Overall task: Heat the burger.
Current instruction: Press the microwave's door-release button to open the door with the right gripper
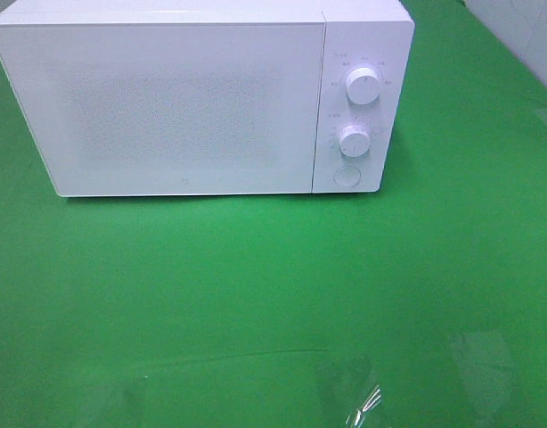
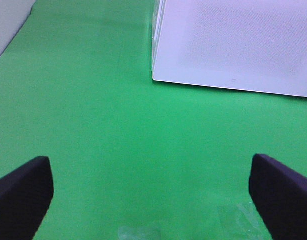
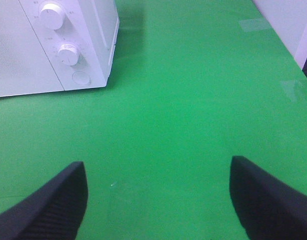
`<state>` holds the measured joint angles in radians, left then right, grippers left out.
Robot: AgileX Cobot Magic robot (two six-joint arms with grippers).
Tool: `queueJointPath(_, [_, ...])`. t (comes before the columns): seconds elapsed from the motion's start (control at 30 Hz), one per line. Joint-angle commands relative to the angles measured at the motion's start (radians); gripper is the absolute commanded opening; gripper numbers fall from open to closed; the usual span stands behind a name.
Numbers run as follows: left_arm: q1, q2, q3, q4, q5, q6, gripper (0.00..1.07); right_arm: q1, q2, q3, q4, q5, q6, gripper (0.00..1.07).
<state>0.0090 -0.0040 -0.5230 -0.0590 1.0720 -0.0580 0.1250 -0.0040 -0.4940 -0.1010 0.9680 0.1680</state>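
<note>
a flat green cloth covers the whole work surface, with a pale wall at the far right corner of the high view.

the left gripper hangs above bare green cloth with its jaws spread wide. its two dark fingers sit at opposite edges of the wrist view with only cloth between them. a patch of clear film lies on the cloth near one finger. further out, the near corner of a white microwave stands on the cloth, well apart from the gripper.

the right gripper is also spread apart and holds nothing, its dark fingers wide of each other over plain cloth. beyond it the control side of the microwave shows an upper knob, a lower knob and a round button below them. a strip of clear tape lies on the cloth off towards the wall.

from the high view neither gripper is in frame. the microwave stands at the back of the cloth, upright, its white door shut and its speckled window too washed out to see through. the control panel is on its right side.

the burger shows in none of the three views, so where it is cannot be told.
</note>
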Motion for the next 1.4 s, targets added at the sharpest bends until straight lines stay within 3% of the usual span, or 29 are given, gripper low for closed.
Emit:
queueJointPath(0.03, [0.002,-0.005,0.003,0.0,-0.008,-0.002,0.99,-0.006,-0.026,0.001,-0.014,-0.008,0.004,0.76])
queueJointPath(0.33, [0.002,-0.005,0.003,0.0,-0.008,-0.002,0.99,-0.006,0.068,-0.022,-0.036,-0.125,0.004,0.76])
queueJointPath(0.57, [0.002,-0.005,0.003,0.0,-0.008,-0.002,0.99,-0.006,0.208,0.026,-0.035,-0.353,0.004,0.76])
queueJointPath(0.93, [0.002,-0.005,0.003,0.0,-0.008,-0.002,0.99,-0.006,0.507,0.108,-0.034,-0.795,0.009,0.76])
queueJointPath(1.4, [0.002,-0.005,0.003,0.0,-0.008,-0.002,0.99,-0.006,0.854,0.109,-0.032,-1.116,0.012,0.76])
